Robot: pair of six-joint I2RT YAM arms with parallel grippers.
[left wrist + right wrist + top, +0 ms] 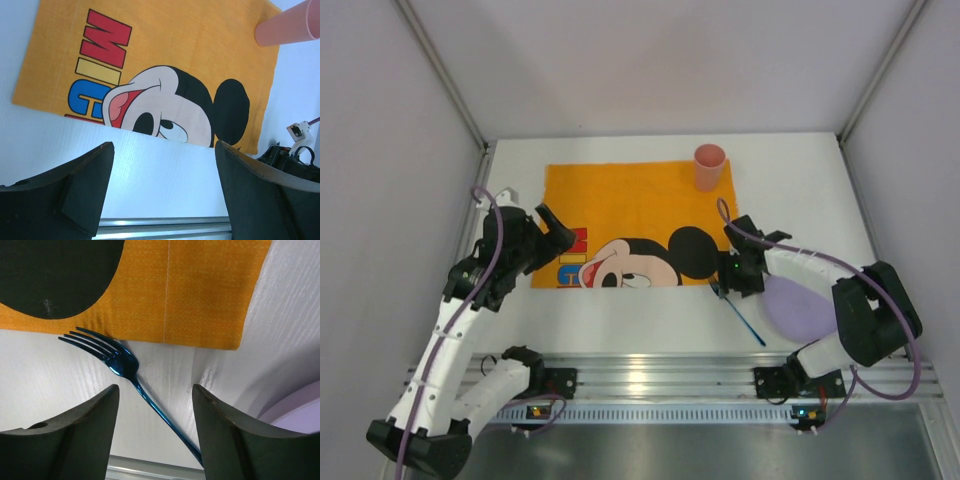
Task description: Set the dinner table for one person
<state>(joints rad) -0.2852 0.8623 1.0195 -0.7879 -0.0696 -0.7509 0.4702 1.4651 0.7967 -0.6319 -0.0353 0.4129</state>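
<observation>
- Right claw (pixel 155 392): stands open, holds nothing; hangs over the bare table (pixel 800 190), just off the near right corner of the mat (pixel 620 200).
- Fork (pixel 123 363): lies flat on the table under that claw, with its neck between the two fingers in the wrist view; not yet gripped.
- Long axis of fork: runs slantwise from the mat's corner towards the near rail (pixel 650 375) and the right. Crosses the line between the fingers at an angle, not square; judged to call for a wrist turn before closing.
- Pointing: tines aim far and left, tips at the mat's hem; touching or just short, cannot tell. Handle end points near and right, just beside the purple plate (pixel 798 305).
- Left claw (pixel 165 150): likewise open and empty, over the mat's near left edge, well apart from the fork. Right arm plainly the nearer.
- Cup (pixel 709 167): stands upright at the mat's far right corner.
</observation>
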